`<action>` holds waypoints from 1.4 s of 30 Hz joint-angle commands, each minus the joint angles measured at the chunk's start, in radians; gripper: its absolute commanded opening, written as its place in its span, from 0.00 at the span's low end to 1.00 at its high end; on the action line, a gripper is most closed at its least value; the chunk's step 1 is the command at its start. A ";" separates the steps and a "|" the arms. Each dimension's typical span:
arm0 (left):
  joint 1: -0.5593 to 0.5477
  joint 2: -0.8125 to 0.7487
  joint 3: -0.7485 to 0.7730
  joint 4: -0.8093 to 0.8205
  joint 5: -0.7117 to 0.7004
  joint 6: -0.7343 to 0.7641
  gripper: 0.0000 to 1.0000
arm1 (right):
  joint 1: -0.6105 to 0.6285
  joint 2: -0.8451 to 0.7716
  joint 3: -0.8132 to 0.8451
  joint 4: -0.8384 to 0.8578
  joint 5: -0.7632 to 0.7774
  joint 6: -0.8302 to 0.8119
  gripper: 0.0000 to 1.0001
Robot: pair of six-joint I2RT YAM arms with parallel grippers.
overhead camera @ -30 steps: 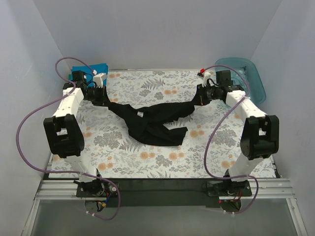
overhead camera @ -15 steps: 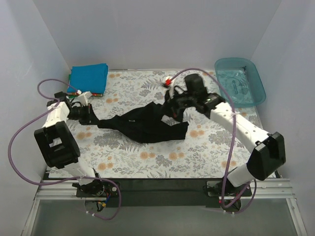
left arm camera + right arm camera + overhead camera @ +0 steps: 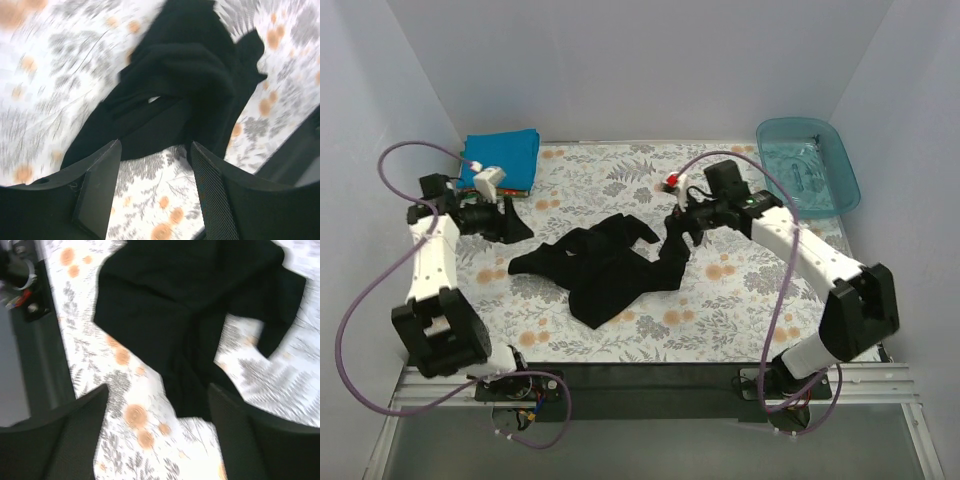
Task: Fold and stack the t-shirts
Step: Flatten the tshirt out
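Lying crumpled near the middle of the floral tablecloth (image 3: 620, 170), the black t-shirt (image 3: 610, 265) is a bunched heap. One lobe reaches left, a narrow tail runs toward the near edge, and a sleeve-like flap sticks out on the far side. The left gripper (image 3: 515, 225) hangs just to the far side of the shirt's left end and apart from it. In the left wrist view its fingers (image 3: 95, 192) are spread, with only patterned cloth and the dark heap beyond them, so this claw is unclenched and holds nothing. The right gripper (image 3: 678, 225) hangs over the shirt's right edge. In the right wrist view its fingers (image 3: 65, 440) stand wide apart, with the black fabric lying below and between them but not pinched, so it too grasps nothing. Both wrist views are blurred, so finer folds in the shirt cannot be made out. At the far left corner a blue t-shirt (image 3: 502, 155) lies folded into a neat rectangle, well apart from the black one. At the far right corner sits the teal plastic tub (image 3: 808, 121), partly off the tablecloth's edge. Its translucent, rippled floor is in view, and neither shirt is in it.
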 commanded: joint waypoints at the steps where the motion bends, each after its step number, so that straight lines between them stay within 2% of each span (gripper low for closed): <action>1: -0.227 -0.228 -0.115 0.129 -0.065 0.033 0.57 | -0.025 -0.124 -0.102 -0.021 0.049 -0.011 0.79; 2: -0.294 -0.268 -0.196 0.155 -0.101 0.043 0.56 | -0.042 -0.125 -0.156 -0.017 0.069 -0.006 0.75; 3: -0.441 -0.307 -0.242 0.180 -0.151 0.058 0.56 | -0.050 -0.121 -0.176 -0.004 0.086 0.005 0.70; 5: -0.566 -0.368 -0.311 0.210 -0.294 0.087 0.53 | -0.074 -0.093 -0.216 0.029 0.118 0.022 0.66; 6: -0.677 -0.375 -0.369 0.207 -0.337 0.101 0.53 | -0.080 -0.079 -0.219 0.037 0.124 0.023 0.63; 9: -0.843 -0.401 -0.474 0.213 -0.454 0.170 0.52 | -0.100 -0.023 -0.210 0.051 0.138 0.028 0.58; 12: -0.959 -0.402 -0.546 0.273 -0.584 0.207 0.54 | -0.103 0.020 -0.205 0.063 0.139 0.025 0.56; 16: -1.013 -0.346 -0.618 0.373 -0.630 0.239 0.58 | -0.102 0.072 -0.208 0.082 0.139 0.017 0.58; 18: -1.046 -0.309 -0.637 0.410 -0.659 0.244 0.59 | -0.102 0.105 -0.207 0.089 0.139 0.016 0.62; 25: -1.080 -0.232 -0.710 0.566 -0.721 0.245 0.59 | -0.097 0.183 -0.199 0.091 0.115 0.013 0.69; 28: -1.094 -0.191 -0.729 0.601 -0.742 0.213 0.54 | -0.090 0.203 -0.214 0.095 0.110 0.006 0.69; 30: -1.097 -0.166 -0.712 0.602 -0.756 0.183 0.33 | -0.083 0.221 -0.220 0.103 0.109 0.003 0.67; 32: -1.096 -0.163 -0.672 0.566 -0.747 0.088 0.00 | -0.083 0.237 -0.220 0.103 0.109 0.006 0.62; 35: -1.051 -0.195 -0.519 0.459 -0.642 -0.008 0.00 | -0.086 0.241 -0.220 0.100 0.144 0.003 0.49; 36: -0.998 -0.213 -0.402 0.435 -0.620 -0.028 0.00 | -0.088 0.238 -0.224 0.102 0.158 0.000 0.38; 37: -0.920 -0.214 -0.337 0.384 -0.553 -0.067 0.00 | -0.099 0.231 -0.231 0.100 0.188 -0.004 0.21; 38: -0.872 -0.208 -0.175 0.325 -0.517 -0.098 0.00 | -0.108 0.223 -0.234 0.095 0.223 -0.009 0.12; 39: -0.782 -0.180 -0.098 0.298 -0.462 -0.114 0.00 | -0.112 0.218 -0.237 0.082 0.254 -0.014 0.02; 41: -0.624 -0.119 0.204 0.223 -0.405 -0.164 0.00 | -0.138 0.189 -0.260 0.068 0.320 -0.041 0.01; 42: -0.594 -0.108 0.257 0.215 -0.390 -0.183 0.00 | -0.148 0.165 -0.277 0.060 0.345 -0.055 0.01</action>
